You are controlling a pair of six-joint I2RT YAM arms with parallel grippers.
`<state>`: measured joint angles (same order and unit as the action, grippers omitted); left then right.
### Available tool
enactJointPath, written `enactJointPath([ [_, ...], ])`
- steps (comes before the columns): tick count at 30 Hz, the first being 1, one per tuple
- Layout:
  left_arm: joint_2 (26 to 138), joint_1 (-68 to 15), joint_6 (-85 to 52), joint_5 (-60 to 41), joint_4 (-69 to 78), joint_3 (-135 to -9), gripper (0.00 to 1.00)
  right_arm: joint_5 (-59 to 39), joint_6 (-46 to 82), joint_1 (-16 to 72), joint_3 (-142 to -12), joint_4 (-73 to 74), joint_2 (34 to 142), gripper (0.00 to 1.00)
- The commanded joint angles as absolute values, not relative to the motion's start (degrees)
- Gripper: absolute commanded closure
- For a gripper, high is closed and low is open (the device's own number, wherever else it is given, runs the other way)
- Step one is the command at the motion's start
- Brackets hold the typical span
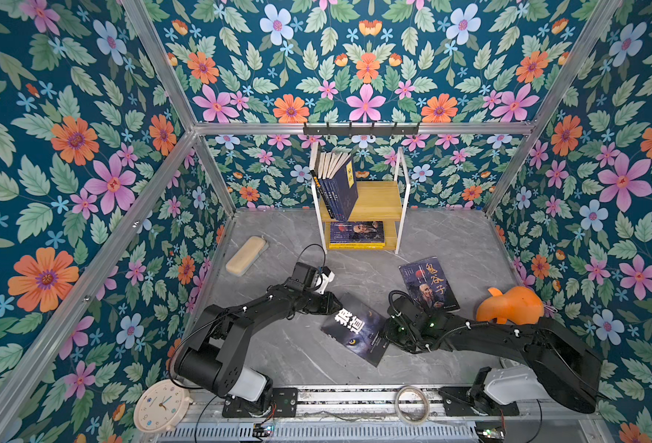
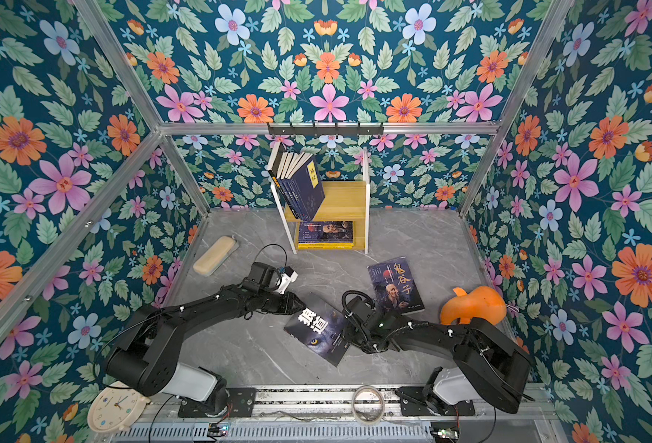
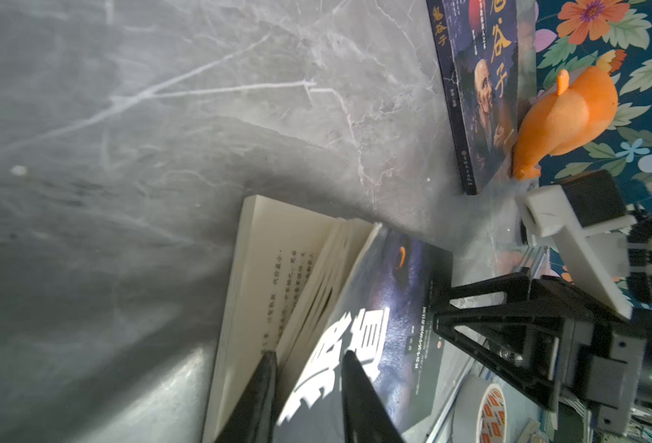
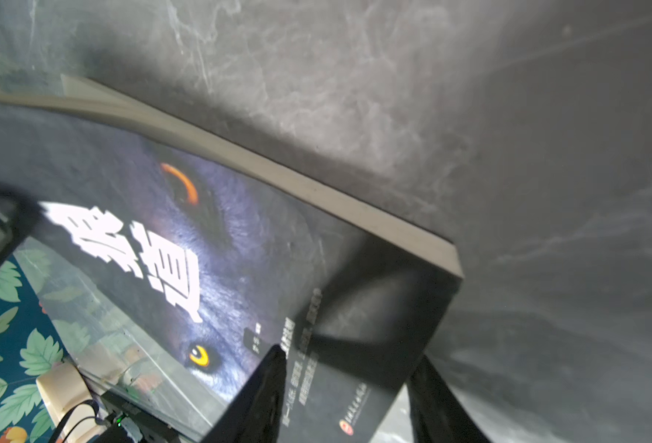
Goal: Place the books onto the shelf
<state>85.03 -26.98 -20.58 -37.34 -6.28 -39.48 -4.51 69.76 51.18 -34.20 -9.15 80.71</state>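
Note:
A dark wolf-cover book (image 1: pixel 355 330) (image 2: pixel 316 330) with white characters hangs tilted above the middle of the table, between both arms. My left gripper (image 1: pixel 337 303) (image 3: pixel 309 356) is shut on its cover and a few pages at the far corner, where the book (image 3: pixel 385 307) fans open. My right gripper (image 1: pixel 387 333) (image 4: pixel 349 356) is open at the right edge, one finger over the cover and one past the edge. A second dark book (image 1: pixel 427 284) lies flat by the right arm. On the shelf (image 1: pixel 378 199), several navy books (image 1: pixel 339 188) lean on the upper board and others (image 1: pixel 357 234) lie flat below.
An orange toy figure (image 1: pixel 512 305) sits at the right wall beside the flat book. A beige case (image 1: pixel 245 255) lies at the left. A clock (image 1: pixel 159 406) and a tape roll (image 1: pixel 412 404) rest on the front rail. A black hook rail (image 1: pixel 360 130) hangs above the shelf.

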Motion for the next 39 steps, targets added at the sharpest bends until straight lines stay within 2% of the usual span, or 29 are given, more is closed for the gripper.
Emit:
enactJointPath([
  [1,84.3,-27.2,-20.3,-40.3,-7.5,-40.0,0.77,-4.0,67.6,50.4,-35.4,-10.4,82.8,0.49],
  [7,85.6,-27.2,-18.5,-39.0,-8.0,-40.5,0.91,-4.7,65.5,49.0,-37.7,-10.8,84.7,0.49],
  [9,85.5,-27.1,-18.1,-38.3,-8.8,-41.0,1.0,-4.9,64.7,48.8,-38.0,-10.9,84.7,0.49],
  [16,83.5,-26.3,-18.7,-38.2,-10.8,-42.0,1.0,0.1,58.1,48.0,-39.5,-18.7,79.9,0.45],
  [20,83.2,-26.2,-19.4,-39.2,-9.9,-42.0,1.0,4.3,51.1,48.7,-39.0,-22.1,74.3,0.34],
  [23,83.8,-25.9,-19.5,-39.3,-11.0,-43.2,1.0,10.7,46.2,51.9,-39.9,-25.8,70.6,0.29],
  [28,84.5,-25.9,-20.6,-40.3,-10.1,-43.2,1.0,21.5,33.6,61.1,-39.8,-22.4,68.6,0.28],
  [31,84.5,-25.9,-19.9,-39.7,-11.6,-44.5,1.0,29.5,25.2,68.2,-41.0,-18.3,70.9,0.27],
  [34,84.3,-25.9,-19.6,-39.1,-11.4,-44.2,1.0,32.4,15.9,72.7,-42.0,-12.0,75.6,0.25],
  [39,84.1,-25.9,-19.6,-39.5,-11.8,-44.4,1.0,37.6,7.5,76.9,-49.5,-11.9,89.2,0.17],
])
